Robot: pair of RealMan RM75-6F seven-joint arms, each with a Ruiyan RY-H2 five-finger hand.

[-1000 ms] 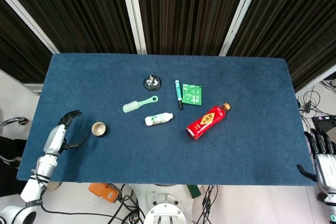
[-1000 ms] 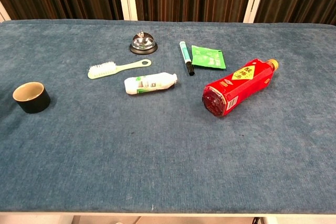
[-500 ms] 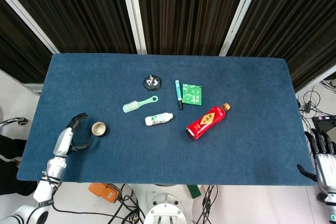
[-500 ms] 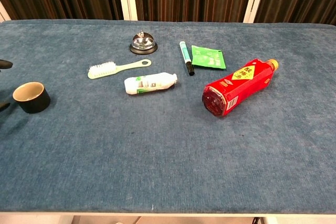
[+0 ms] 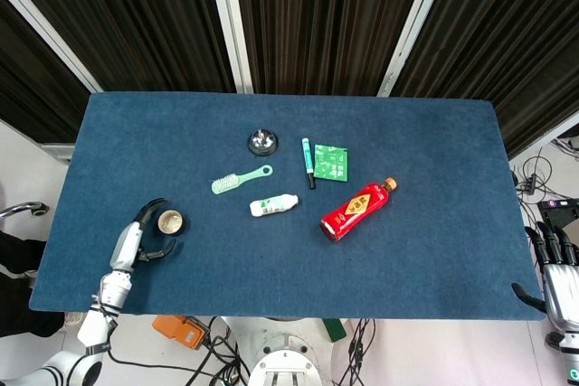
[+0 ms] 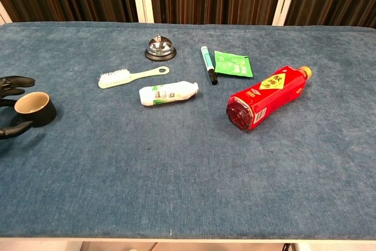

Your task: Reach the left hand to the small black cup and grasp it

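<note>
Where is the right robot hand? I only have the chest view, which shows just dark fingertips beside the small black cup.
Observer: In the head view the right robot hand sits beyond the right edge of the table, fingers apart, holding nothing.
Operator: And from where does the left arm come in?
Observer: From the near left corner. The left robot hand is over the cloth, with its fingers spread on either side of the small black cup.
</note>
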